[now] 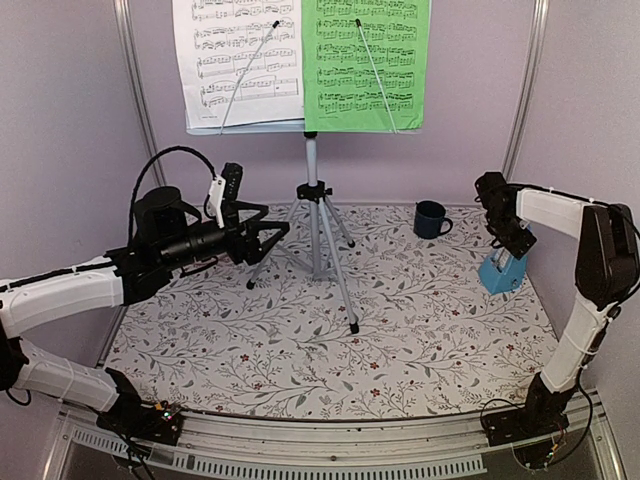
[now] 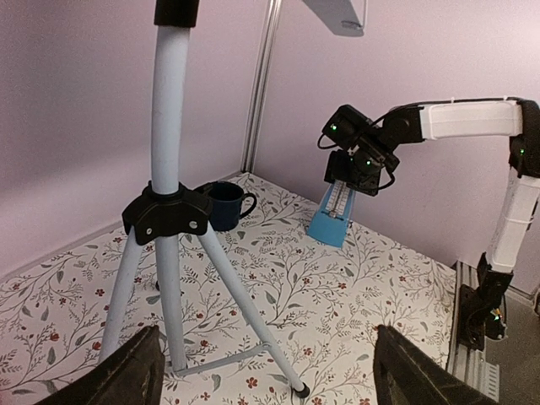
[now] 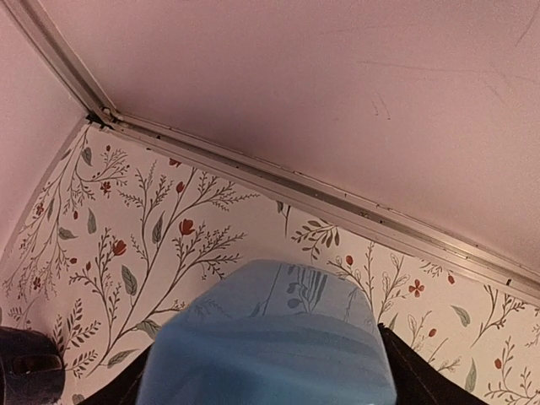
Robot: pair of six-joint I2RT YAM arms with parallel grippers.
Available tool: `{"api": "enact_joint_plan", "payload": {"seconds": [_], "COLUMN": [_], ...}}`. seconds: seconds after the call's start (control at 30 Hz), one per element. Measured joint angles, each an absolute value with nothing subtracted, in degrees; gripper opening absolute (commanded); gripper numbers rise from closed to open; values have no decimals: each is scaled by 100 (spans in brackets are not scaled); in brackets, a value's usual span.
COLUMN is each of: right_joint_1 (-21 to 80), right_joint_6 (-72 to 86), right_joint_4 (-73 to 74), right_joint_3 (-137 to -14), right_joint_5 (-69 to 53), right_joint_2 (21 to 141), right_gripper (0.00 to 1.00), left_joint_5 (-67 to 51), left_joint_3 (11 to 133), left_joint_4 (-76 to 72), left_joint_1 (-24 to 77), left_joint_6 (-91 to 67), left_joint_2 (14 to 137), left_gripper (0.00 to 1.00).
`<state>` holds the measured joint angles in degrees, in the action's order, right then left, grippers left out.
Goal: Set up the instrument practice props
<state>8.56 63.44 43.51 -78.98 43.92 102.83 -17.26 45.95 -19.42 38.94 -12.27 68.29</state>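
Stand [image 1: 312,190]: far centre of worktop [image 1: 430,330], pages [image 1: 240,70] on it.
Metronome [image 1: 498,274]: right side, between right gripper's open jaws.
Left gripper [image 1: 272,234]: jaws released, just left of stand.

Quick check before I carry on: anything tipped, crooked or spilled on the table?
Nothing stands out. The music stand is upright on its tripod, the white page and green page sit side by side on it, the mug is upright, and the metronome stands on its base between the open jaws of the right pincer.
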Motion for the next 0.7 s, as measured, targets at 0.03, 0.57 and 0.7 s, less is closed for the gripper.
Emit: {"api": "enact_joint_plan", "payload": {"seconds": [0.03, 0.57, 0.7], "right_joint_1": [869, 1420, 1431], "right_joint_6": [6294, 3645, 2587], "right_joint_4": [4283, 2329, 1658], "right_joint_3": [-7841, -6333, -5782], "right_joint_5": [4414, 3111, 1929], "right_joint_2": [10245, 9030, 8451], "right_gripper": [67, 56, 49], "left_joint_5": [-1728, -1745, -1785], "left_joint_3": [4595, 4574, 4438], "left_joint_4": [-1946, -2130, -2259], "left_joint_1": [3894, 3894, 3896], "left_joint_6": [-1227, -1188, -1122], "left_joint_2": [6829, 7059, 7107], "left_gripper": [85, 85, 84]}}
